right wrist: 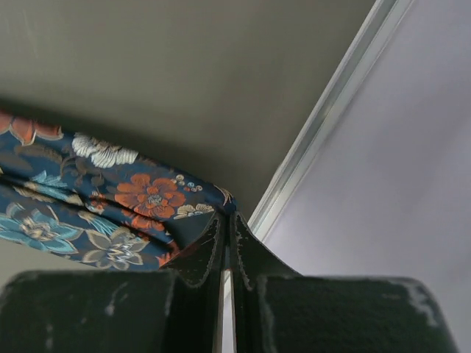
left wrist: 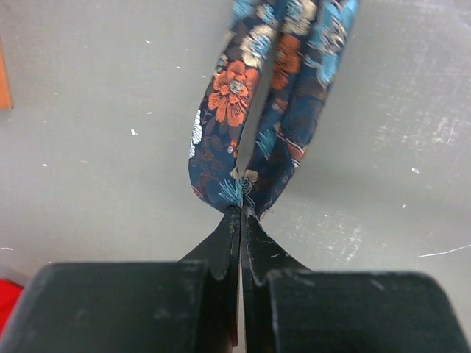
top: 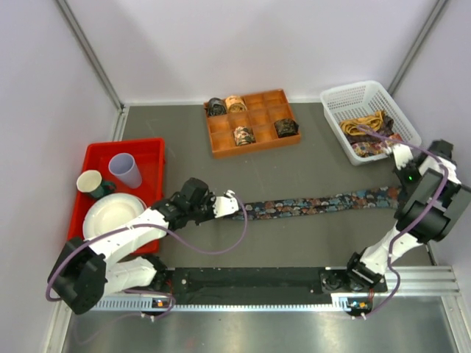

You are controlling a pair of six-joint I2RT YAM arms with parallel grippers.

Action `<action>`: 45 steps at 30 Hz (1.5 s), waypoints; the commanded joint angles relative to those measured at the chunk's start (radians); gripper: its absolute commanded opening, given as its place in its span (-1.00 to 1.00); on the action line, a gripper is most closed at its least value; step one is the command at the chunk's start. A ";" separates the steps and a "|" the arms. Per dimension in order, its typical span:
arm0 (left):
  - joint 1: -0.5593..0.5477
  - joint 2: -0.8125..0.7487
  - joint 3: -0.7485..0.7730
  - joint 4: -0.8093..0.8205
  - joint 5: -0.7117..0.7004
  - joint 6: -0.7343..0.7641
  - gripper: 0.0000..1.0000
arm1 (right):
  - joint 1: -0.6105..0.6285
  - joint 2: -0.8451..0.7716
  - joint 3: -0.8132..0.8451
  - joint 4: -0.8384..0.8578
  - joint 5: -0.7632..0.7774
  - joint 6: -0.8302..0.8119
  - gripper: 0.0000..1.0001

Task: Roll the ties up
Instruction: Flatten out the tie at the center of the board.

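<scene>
A dark floral tie (top: 316,204) with blue and orange flowers lies stretched across the table between my two grippers. My left gripper (top: 237,208) is shut on its left end, where the fabric folds round in two strands (left wrist: 243,125). My right gripper (top: 402,180) is shut on its right end (right wrist: 147,202) near the table's right edge. Several rolled ties (top: 243,135) sit in the compartments of an orange tray (top: 254,143). More unrolled ties (top: 368,132) are heaped in a white basket (top: 333,99).
A red bin (top: 151,147) at the left holds a white plate (top: 110,213), a lilac cup (top: 125,170) and a green cup (top: 91,182). A metal rail (right wrist: 324,125) and the white wall run close behind my right gripper. Purple cables loop from both arms.
</scene>
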 commanded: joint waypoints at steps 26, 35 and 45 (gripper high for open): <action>-0.018 0.421 0.356 -0.106 0.152 0.177 0.01 | -0.071 -0.116 -0.080 -0.255 0.003 -0.105 -1.00; -0.017 0.407 0.336 -0.147 0.096 0.198 -0.91 | -0.071 -0.116 -0.089 -0.208 0.040 -0.106 -1.00; -0.001 0.203 0.194 -0.201 0.079 0.243 -1.00 | -0.084 -0.136 -0.101 -0.169 0.055 -0.109 -1.00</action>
